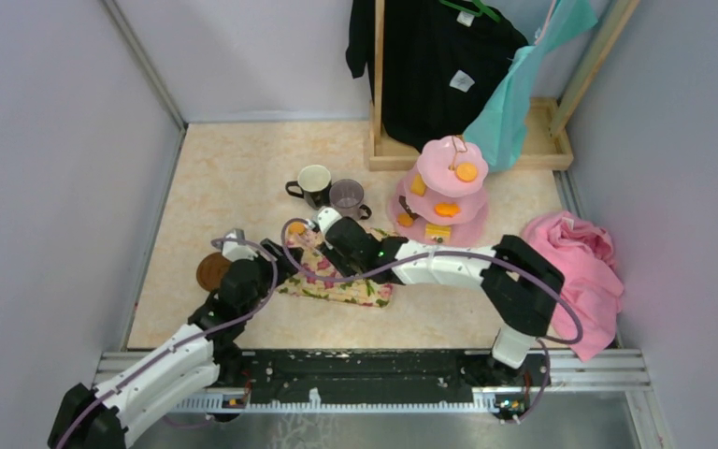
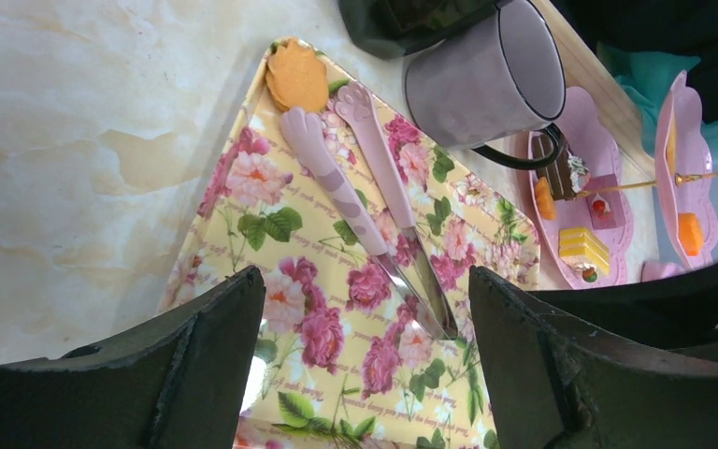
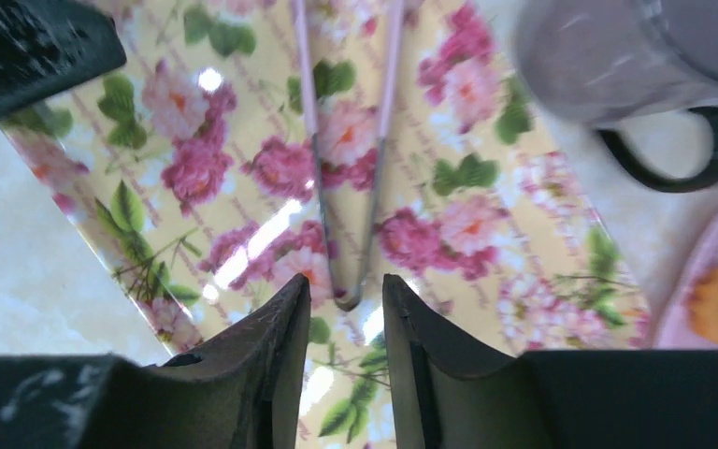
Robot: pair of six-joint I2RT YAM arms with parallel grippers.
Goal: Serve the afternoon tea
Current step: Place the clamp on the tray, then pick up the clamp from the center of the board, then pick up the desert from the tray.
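The pink three-tier stand (image 1: pixel 430 192) at the back right holds orange, yellow and brown snacks. The black mug (image 1: pixel 313 182) and the smoky translucent mug (image 1: pixel 347 196) stand left of it. One orange snack (image 2: pixel 297 77) lies on the far corner of the flower-patterned tray (image 1: pixel 355 285), beside pink tongs (image 2: pixel 365 187). A round brown coaster (image 1: pixel 211 271) lies left of the tray. My left gripper (image 2: pixel 365 281) hovers wide open over the tray. My right gripper (image 3: pixel 346 285) is narrowly open, with the tongs' hinge end (image 3: pixel 344 297) just past its tips and nothing between them.
A wooden clothes rack (image 1: pixel 472 154) with a black shirt and a teal garment stands at the back. A pink cloth (image 1: pixel 580 271) lies at the right. Grey walls close in both sides. My right arm (image 1: pixel 449 267) stretches across the tray.
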